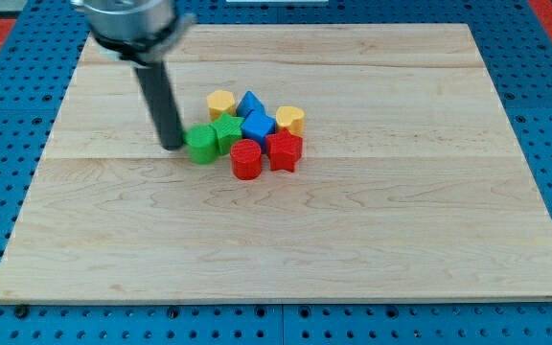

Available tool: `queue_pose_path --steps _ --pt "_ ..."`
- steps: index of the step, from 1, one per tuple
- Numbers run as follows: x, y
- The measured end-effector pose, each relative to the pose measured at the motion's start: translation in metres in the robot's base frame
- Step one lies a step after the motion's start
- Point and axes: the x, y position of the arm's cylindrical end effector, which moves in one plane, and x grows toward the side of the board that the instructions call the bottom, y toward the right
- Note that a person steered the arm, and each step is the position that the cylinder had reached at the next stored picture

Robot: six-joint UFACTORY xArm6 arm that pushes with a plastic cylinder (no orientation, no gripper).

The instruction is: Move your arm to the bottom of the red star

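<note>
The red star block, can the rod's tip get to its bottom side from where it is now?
Probably yes. My tip sits left of the green cylinder block, and the bare wooden board below the red cylinder block and red star block leaves a free path.

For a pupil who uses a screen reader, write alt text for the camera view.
A dark rod's tip rests on a wooden board, just left of a green block at the left edge of a tight cluster. The cluster also holds another green block, two yellow blocks, two blue blocks, a red cylinder and a red star.
</note>
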Motion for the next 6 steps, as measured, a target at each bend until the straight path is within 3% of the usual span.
queue_pose_path --steps 1,2,3,4,6 --pt "0.022 -0.005" --pt "0.059 -0.046" --pt "0.077 0.032" --pt "0.067 0.101" --pt "0.061 0.143"
